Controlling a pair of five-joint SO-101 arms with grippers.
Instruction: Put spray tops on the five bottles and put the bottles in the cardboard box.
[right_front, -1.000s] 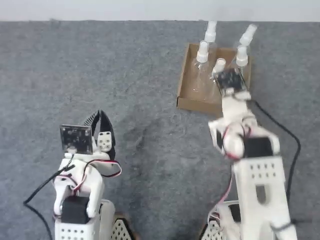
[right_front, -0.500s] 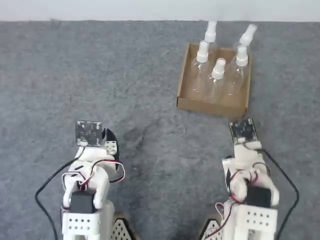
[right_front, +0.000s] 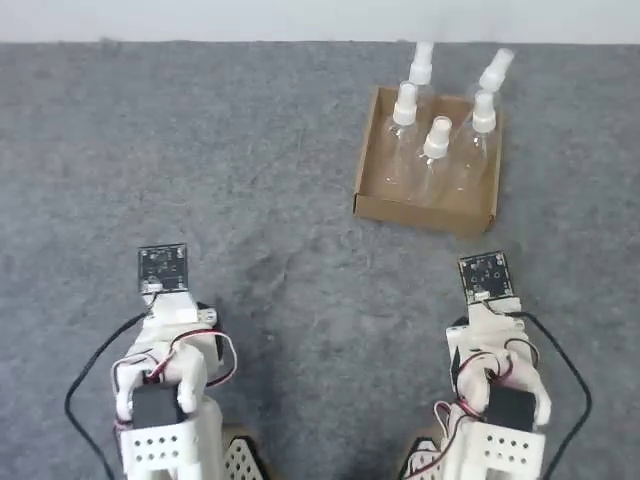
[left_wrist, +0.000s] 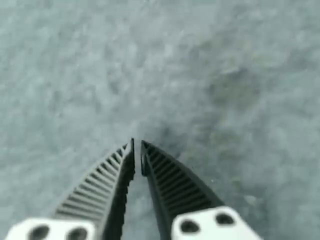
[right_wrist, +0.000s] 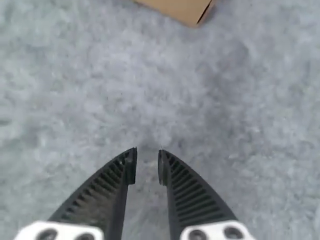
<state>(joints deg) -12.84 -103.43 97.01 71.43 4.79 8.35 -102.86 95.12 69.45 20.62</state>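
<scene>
High camera looks down over grey mat (right_front: 300, 150); wrist cameras hang close above it, behind left claw (left_wrist: 137, 147), right claw (right_wrist: 146, 160)

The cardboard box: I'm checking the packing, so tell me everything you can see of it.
The cardboard box is a shallow, open-topped brown tray lying flat on the grey felt-like table, at its far right. Five clear bottles with white spray tops stand inside it, the back two tops showing past its far rim. Nothing else touches it.
</scene>
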